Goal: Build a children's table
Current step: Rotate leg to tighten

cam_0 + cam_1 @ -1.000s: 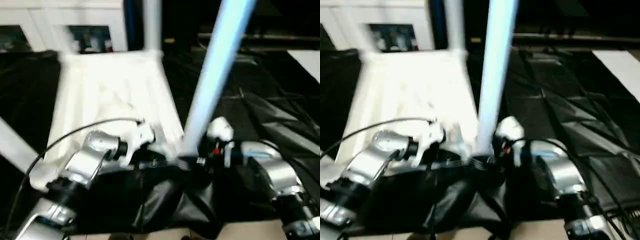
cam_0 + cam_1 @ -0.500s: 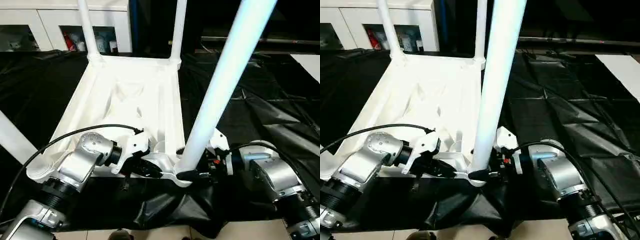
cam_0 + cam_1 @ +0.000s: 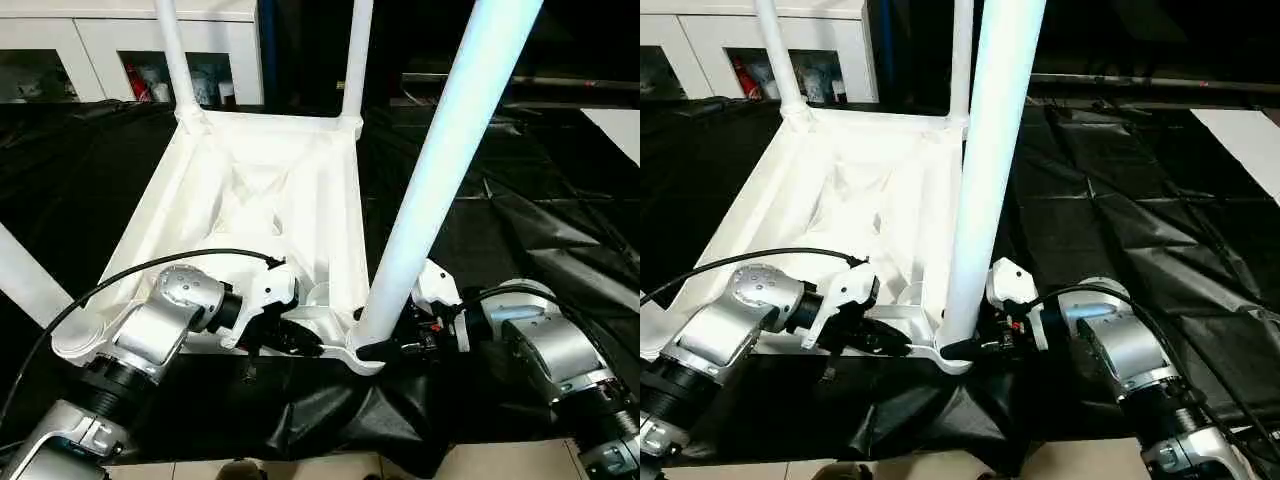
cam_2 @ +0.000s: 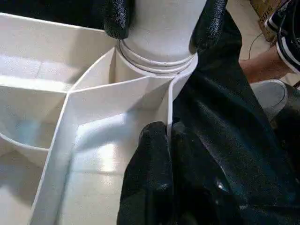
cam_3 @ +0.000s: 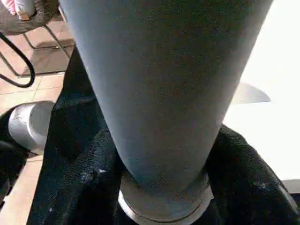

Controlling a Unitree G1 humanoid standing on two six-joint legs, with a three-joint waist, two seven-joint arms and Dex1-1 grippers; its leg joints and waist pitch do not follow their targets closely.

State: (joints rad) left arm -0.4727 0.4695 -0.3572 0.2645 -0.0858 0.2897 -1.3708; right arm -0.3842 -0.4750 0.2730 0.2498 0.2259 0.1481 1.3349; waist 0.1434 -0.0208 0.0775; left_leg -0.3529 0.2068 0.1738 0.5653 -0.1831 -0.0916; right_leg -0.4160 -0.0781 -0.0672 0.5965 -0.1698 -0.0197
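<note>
The children's table lies upside down on black cloth, its white ribbed top facing up. Two legs stand in the far corner sockets. A third leg rises at the near left. The fourth leg stands in the near right socket. My right gripper is shut on this leg's base just above the socket, with one black finger on each side. My left gripper is shut on the top's thin near rim beside that socket, one finger pressing the wall.
A white cabinet with glass doors stands behind the table. Black cloth covers the work surface around it. A person's leg and striped shoe are close to the near right corner. Chair legs stand on tiles there.
The head camera has steadied after a blurred swing. My right gripper's fingers have closed in around the near right leg's base. The left gripper keeps its hold on the rim.
</note>
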